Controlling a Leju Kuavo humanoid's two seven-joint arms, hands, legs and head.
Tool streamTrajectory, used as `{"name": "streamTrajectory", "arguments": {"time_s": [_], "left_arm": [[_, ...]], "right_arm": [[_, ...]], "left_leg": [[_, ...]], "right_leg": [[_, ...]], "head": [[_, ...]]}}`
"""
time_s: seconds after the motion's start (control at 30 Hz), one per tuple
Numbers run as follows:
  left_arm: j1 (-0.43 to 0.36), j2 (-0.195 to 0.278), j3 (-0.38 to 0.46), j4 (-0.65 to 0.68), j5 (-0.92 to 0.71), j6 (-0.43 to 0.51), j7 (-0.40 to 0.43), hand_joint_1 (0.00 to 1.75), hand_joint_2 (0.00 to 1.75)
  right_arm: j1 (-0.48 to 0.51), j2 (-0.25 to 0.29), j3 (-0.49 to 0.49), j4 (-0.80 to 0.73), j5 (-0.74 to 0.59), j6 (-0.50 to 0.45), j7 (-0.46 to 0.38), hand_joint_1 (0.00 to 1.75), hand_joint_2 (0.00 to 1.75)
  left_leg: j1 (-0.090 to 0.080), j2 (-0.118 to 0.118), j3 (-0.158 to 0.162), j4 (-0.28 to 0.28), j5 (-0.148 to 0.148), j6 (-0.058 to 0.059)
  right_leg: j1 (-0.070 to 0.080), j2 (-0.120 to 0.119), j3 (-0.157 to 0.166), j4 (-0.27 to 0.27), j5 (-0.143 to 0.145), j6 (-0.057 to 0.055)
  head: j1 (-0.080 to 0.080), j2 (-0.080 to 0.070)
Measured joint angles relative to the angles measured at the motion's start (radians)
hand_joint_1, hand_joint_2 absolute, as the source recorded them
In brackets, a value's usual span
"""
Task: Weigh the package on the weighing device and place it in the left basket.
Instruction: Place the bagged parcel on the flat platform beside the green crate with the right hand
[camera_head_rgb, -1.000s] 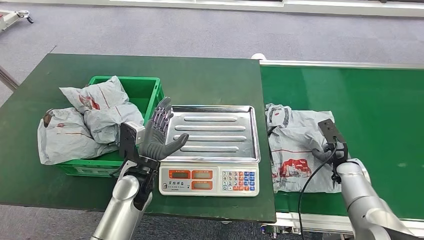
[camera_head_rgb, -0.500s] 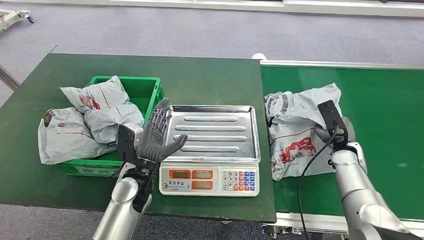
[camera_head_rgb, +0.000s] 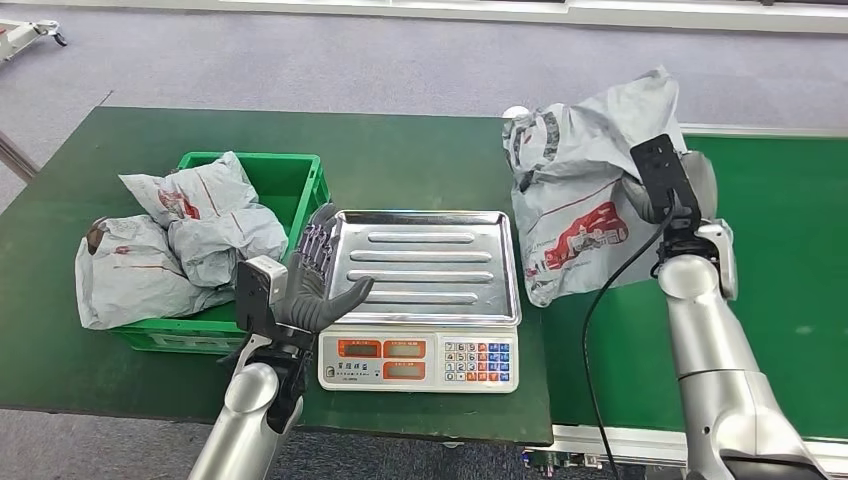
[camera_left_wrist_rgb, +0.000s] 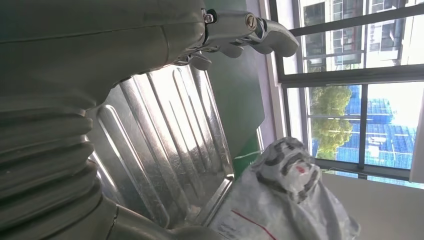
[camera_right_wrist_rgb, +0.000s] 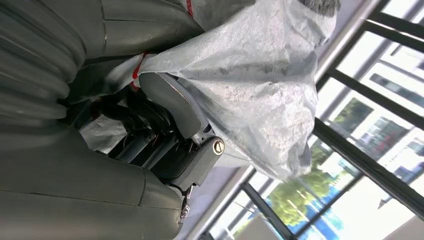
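Observation:
My right hand (camera_head_rgb: 662, 196) grips a grey package (camera_head_rgb: 578, 196) with red print and holds it in the air at the right edge of the scale's steel pan (camera_head_rgb: 428, 264). In the right wrist view the dark fingers (camera_right_wrist_rgb: 150, 122) close on the package's grey film (camera_right_wrist_rgb: 250, 85). The scale (camera_head_rgb: 420, 358) stands on the green table with its display and keypad facing me. My left hand (camera_head_rgb: 318, 282) hovers open beside the pan's left edge, fingers spread and upright. The green basket (camera_head_rgb: 290, 180) sits left of the scale. The left wrist view shows the pan (camera_left_wrist_rgb: 160, 140) and the lifted package (camera_left_wrist_rgb: 285, 200).
Several grey packages (camera_head_rgb: 165, 245) fill the basket and spill over its left side. A green conveyor belt (camera_head_rgb: 780, 220) runs at the right, level with the green table (camera_head_rgb: 420, 160). Grey floor lies beyond.
My right hand has lifted the package off the conveyor belt, up and to the left toward the scale. The left hand has stayed almost still.

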Motion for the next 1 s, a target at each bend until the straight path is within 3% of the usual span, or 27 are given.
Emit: {"name": "streamTrajectory", "arguments": {"time_s": [0.8,1.0], "left_arm": [[0.003,-0.003,0.002,0.000,-0.001,0.004,-0.003,0.00,1.75],[0.000,-0.003,0.006,0.000,-0.001,0.006,-0.005,0.00,1.75]], "right_arm": [[-0.051,0.000,0.041,-0.085,-0.027,0.001,0.000,1.75,1.75],[-0.089,0.002,0.055,-0.085,-0.082,0.073,0.000,1.75,1.75]], "left_leg": [[0.000,0.000,0.000,0.000,0.000,0.000],[0.000,0.000,0.000,0.000,0.000,0.000]], "right_leg": [[0.000,0.000,0.000,0.000,0.000,0.000],[0.000,0.000,0.000,0.000,0.000,0.000]], "head": [[0.000,0.000],[0.000,0.000]]}}
